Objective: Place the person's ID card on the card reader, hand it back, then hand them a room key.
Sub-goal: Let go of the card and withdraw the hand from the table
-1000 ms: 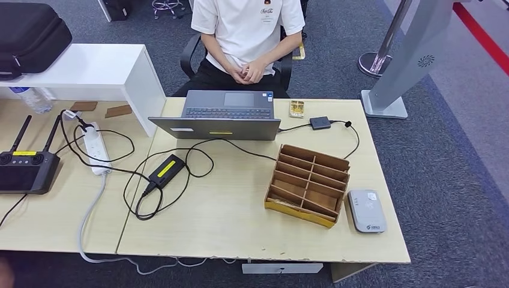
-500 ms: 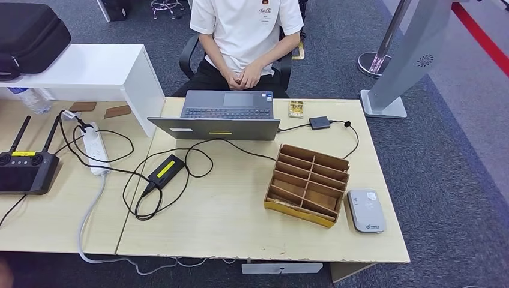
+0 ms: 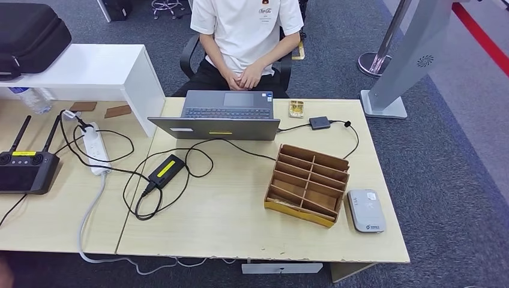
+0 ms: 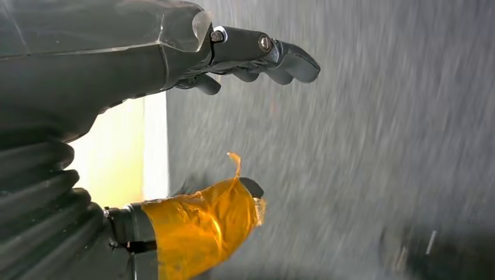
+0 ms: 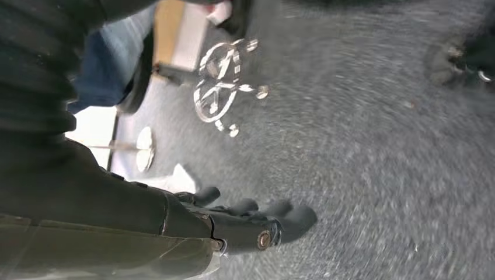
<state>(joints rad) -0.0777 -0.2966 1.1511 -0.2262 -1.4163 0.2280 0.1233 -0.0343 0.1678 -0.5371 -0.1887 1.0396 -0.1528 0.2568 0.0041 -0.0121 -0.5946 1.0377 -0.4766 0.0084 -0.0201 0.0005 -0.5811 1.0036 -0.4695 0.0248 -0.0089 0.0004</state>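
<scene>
A grey card reader (image 3: 366, 210) lies flat near the desk's front right corner. Beside it stands a wooden divided organiser (image 3: 308, 184). A person in a white T-shirt (image 3: 246, 30) sits behind the desk, hands (image 3: 243, 77) clasped in their lap. My left hand (image 4: 175, 58) hangs over grey carpet. Its dark fingers (image 4: 280, 55) are held apart from its thumb (image 4: 204, 219), which is wrapped in orange tape, and it holds nothing. My right hand (image 5: 192, 224) also hangs over the carpet with its fingers (image 5: 280, 219) stretched out and nothing in them.
An open laptop (image 3: 225, 117) sits at the desk's far edge, cabled to a black power brick (image 3: 166, 170) and a small adapter (image 3: 320, 123). A power strip (image 3: 96, 147) and a black remote controller (image 3: 24, 171) lie on the left desk. A white shelf (image 3: 90, 66) stands behind them.
</scene>
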